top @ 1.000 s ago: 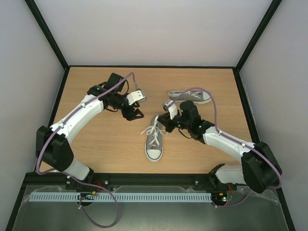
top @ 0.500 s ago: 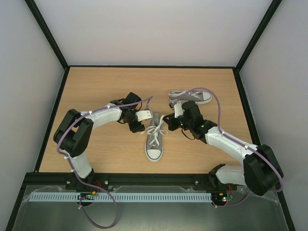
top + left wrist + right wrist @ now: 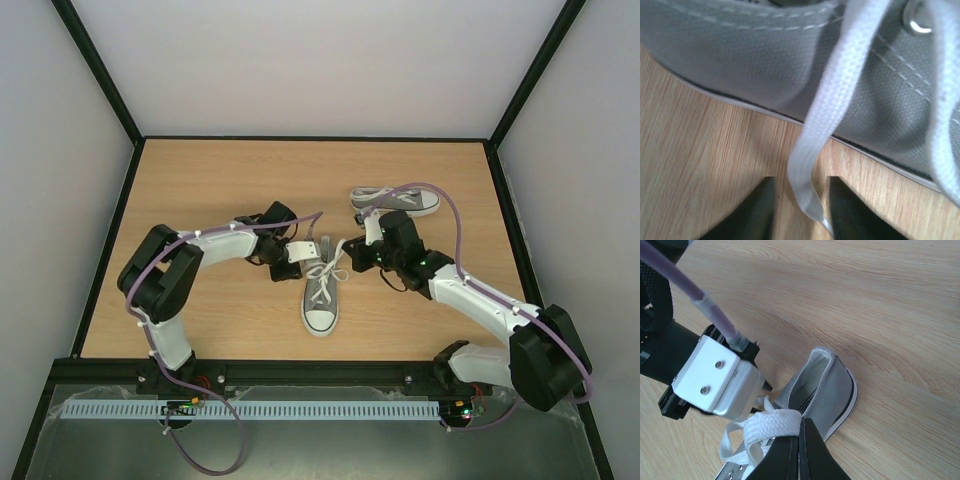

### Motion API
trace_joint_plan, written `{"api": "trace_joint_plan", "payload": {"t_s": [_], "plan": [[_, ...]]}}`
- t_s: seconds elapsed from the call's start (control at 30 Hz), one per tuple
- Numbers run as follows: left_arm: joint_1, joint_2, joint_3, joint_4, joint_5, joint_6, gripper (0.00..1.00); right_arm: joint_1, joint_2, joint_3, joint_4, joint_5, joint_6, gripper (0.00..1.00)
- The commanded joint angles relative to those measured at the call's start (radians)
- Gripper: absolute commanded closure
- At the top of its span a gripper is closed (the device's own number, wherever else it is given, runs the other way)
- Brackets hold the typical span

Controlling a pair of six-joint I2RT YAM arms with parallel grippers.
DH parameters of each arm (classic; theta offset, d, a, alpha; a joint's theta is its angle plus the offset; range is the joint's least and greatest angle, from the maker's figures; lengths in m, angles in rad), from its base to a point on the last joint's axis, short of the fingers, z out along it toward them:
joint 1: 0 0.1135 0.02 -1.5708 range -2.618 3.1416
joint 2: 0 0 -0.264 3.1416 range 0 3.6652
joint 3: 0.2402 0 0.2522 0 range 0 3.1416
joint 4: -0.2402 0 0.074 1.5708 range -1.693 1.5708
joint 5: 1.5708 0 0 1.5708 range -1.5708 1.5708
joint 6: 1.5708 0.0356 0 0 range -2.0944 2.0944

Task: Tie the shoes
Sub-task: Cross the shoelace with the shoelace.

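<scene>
Over the table (image 3: 200, 180), seen from above, the big change is the left arm. A second ago it stood raised; now it is folded low, with the left gripper (image 3: 307, 252) tucked just beside the near shoe (image 3: 319, 300) at its lacing. The right gripper (image 3: 351, 250) has barely shifted and sits on the other side of the same shoe. The far shoe (image 3: 398, 200) lies apart toward the back, on its side.

Down at the left wrist, the dark fingers (image 3: 760, 212) stand a narrow gap apart on the wood, and the lace end (image 3: 809, 180) runs down across the grey canvas and between them. They have not pinched it; its tip looks free.

From the right wrist, that gripper's fingers (image 3: 810, 455) are pressed together with the bunched lace (image 3: 771, 423) caught at their tips, just above the shoe's open heel. The left gripper's white housing shows close behind it.

So I'd say the approach is over: one strand held, the other lined up. Closing on that dangling end looks like the next step, and no knot is formed yet. A thin, limp lace could easily slip aside.
</scene>
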Motion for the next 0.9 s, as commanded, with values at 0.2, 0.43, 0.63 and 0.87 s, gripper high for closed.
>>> {"api": "trace_joint_plan", "payload": {"t_s": [0.2, 0.43, 0.63, 0.87], "plan": [[0.009, -0.137, 0.044, -0.042, 0.033, -0.063, 0.98, -0.007, -0.012, 0.046, -0.049, 0.014, 0.022, 0.99], [0.008, -0.268, 0.116, -0.252, 0.089, -0.060, 0.98, -0.007, 0.035, 0.116, -0.045, 0.002, 0.044, 0.99], [0.005, -0.332, 0.105, -0.384, 0.136, -0.014, 0.98, -0.007, 0.100, 0.164, -0.057, -0.028, 0.064, 0.99], [-0.011, -0.386, -0.004, -0.485, 0.118, 0.095, 0.98, -0.007, 0.109, 0.161, -0.053, -0.027, 0.058, 0.99]]}}
